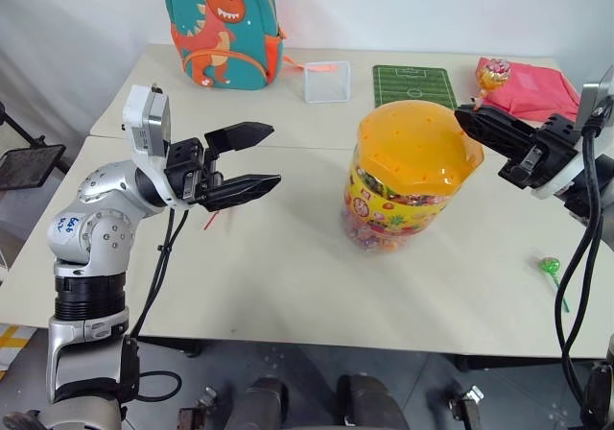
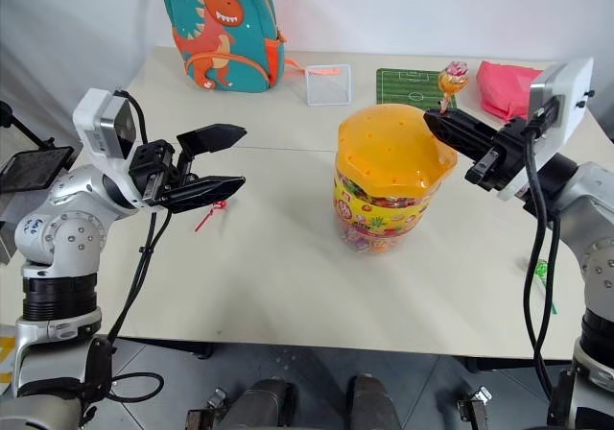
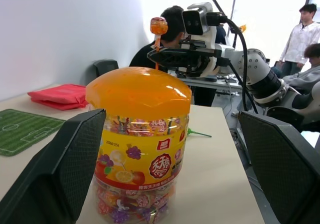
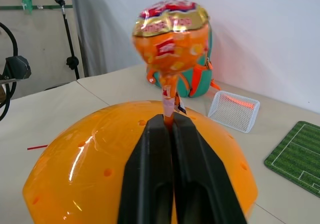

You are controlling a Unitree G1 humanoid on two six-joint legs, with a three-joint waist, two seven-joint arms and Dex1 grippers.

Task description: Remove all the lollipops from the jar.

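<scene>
Head views: the left gripper [image 1: 242, 163], nearest the camera, hung above the tabletop [image 1: 288, 276] with its fingers spread apart and nothing between them, well to the left of the jar [image 1: 408, 176]. The right gripper [image 2: 443, 123] was clenched on the stick of an orange-wrapped lollipop [image 2: 451, 75] at the far right edge of the jar's orange lid [image 2: 393, 152]. A green lollipop [image 1: 551, 269] lay on the tabletop right of the jar; a red stick [image 2: 209, 213] lay below the left gripper. A dinosaur backpack [image 1: 223, 27], mesh basket [image 1: 327, 82], football-pitch mat [image 1: 414, 85] and pink cloth [image 1: 532, 89] sat at the back. Left wrist view: the jar stood upright beyond the open fingers [image 3: 55, 169]. Right wrist view: the closed fingers [image 4: 155, 179] pinched the stick just above the lid.
</scene>
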